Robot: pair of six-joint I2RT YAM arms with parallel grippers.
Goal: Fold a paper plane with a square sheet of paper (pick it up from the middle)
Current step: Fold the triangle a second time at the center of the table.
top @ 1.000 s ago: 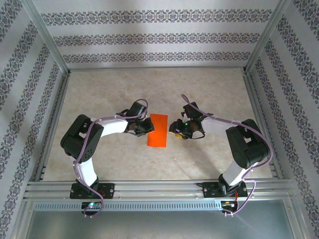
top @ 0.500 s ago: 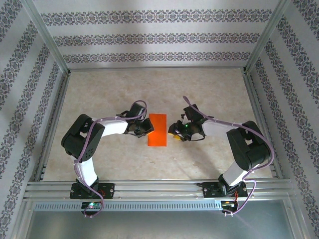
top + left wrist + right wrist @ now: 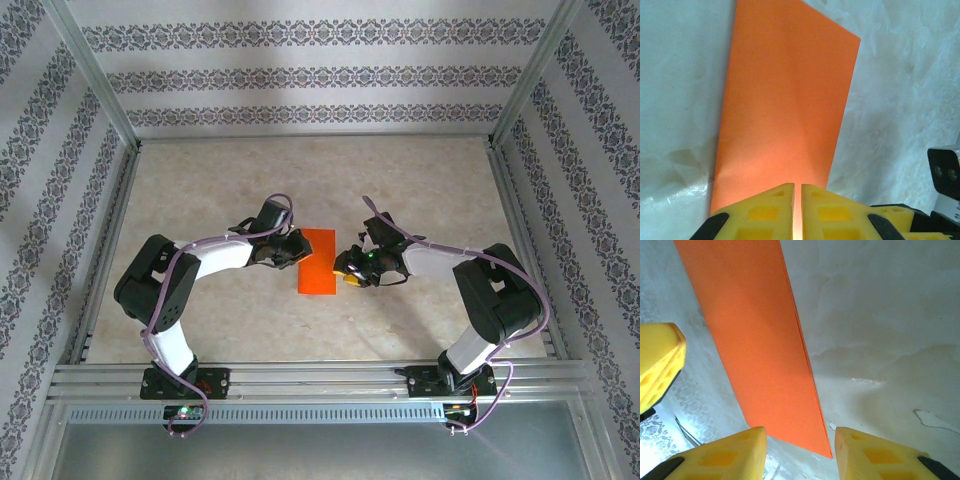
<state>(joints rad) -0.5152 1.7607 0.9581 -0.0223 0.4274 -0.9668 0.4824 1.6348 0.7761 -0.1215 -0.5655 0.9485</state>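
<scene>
Overhead, two near wrists; common paper [image 3: 318, 262]

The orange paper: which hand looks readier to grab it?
Probably the right hand: its fingers stand apart, straddling an edge of the paper. The left hand has its fingers pressed together at the opposite edge.

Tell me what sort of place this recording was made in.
Probably a lab robot test cell rather than a home. An aluminium frame boxes in a marble-look table, wallpaper-patterned panels serve as walls, and a metal mounting rail runs along the near edge.
</scene>
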